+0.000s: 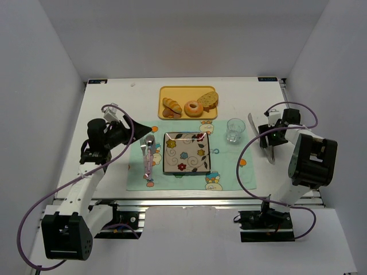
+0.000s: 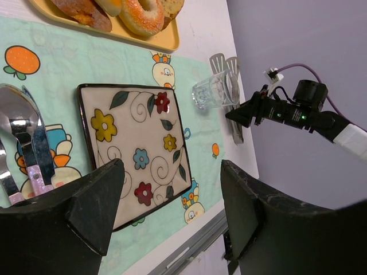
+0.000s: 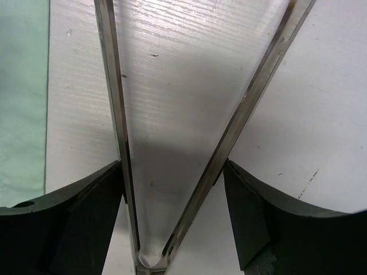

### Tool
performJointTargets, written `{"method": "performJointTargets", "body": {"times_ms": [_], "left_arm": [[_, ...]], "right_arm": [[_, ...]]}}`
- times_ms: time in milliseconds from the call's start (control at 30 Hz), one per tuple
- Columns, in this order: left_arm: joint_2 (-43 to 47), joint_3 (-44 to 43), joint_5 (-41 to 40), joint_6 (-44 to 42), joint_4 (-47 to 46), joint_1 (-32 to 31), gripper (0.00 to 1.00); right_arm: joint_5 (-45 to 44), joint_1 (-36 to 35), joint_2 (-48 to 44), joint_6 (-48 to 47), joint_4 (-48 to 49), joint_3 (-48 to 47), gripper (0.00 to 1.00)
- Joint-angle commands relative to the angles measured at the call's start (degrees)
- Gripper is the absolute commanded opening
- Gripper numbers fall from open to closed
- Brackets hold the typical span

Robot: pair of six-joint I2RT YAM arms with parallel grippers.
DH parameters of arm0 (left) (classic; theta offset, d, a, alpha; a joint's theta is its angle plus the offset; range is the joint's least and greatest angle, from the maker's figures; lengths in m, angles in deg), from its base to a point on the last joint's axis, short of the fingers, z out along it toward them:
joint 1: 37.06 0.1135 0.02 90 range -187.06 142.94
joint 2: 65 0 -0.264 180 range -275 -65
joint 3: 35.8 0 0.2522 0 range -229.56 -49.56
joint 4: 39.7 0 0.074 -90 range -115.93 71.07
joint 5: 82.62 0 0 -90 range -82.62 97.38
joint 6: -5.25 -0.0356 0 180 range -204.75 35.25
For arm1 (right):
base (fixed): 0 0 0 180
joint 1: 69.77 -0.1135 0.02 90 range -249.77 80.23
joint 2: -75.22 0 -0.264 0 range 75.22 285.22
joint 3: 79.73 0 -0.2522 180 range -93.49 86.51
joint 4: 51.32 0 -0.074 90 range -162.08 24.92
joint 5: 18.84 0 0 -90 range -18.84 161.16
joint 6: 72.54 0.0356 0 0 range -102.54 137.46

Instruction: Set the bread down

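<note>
Bread: the croissant lies on the yellow tray, just past the far edge of the floral plate, opposite that plate's left half. Nothing grips it.
Progress: you have no step to count as done. The croissant is not lifted and the plate is bare. Pick-up, carry and set-down all remain. That the plate is the destination is my judgement only.
Bread condition: golden-yellow, ridged crosswise, browner at both ends. It lies slantwise and looks whole.
Tray neighbours: a glazed ring donut sits just beside the croissant. A speckled bread slice lies opposite the plate's far right corner. Take care to pick the correct item.
Right gripper: well to the right of the plate, past the drinking glass. Its fingers are apart and straddle the hinge end of the metal tongs, which lie on the table with arms splayed in a V. Whether the pads touch the arms cannot be told.
Left gripper: to the left of the plate, over the spoon and fork. Its fingers are spread wide with nothing between them.
Underlay: the plate and cutlery rest on a mint cartoon placemat.
Assessment: the tongs appear to be your intended tool, but a grasp on them is not yet confirmed.
</note>
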Motion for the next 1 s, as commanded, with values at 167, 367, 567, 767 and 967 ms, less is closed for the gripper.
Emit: {"method": "performJointTargets", "body": {"times_ms": [167, 367, 567, 767, 967], "left_arm": [[0.83, -1.52, -0.48, -0.19, -0.37, -0.20, 0.78], [1.62, -0.73, -0.39, 0.25, -0.99, -0.20, 0.78], [2.50, -0.73, -0.57, -0.01, -0.02, -0.20, 0.78], [4.43, -0.03, -1.09, 0.43, 0.42, -0.11, 0.78], [5.93, 0.58, -1.18, 0.43, 1.38, -0.11, 0.78]], "right_arm": [[-0.35, 0.15, -1.75, -1.03, 1.55, 3.34, 0.72], [-0.26, 0.15, -3.69, -1.21, 3.05, 6.60, 0.70], [-0.17, 0.15, -4.05, -1.21, 2.78, 6.60, 0.72], [0.26, 0.23, -4.57, -1.38, 2.17, 7.12, 0.74], [0.88, 0.23, -5.45, -1.82, 1.38, 8.09, 0.73]]}}
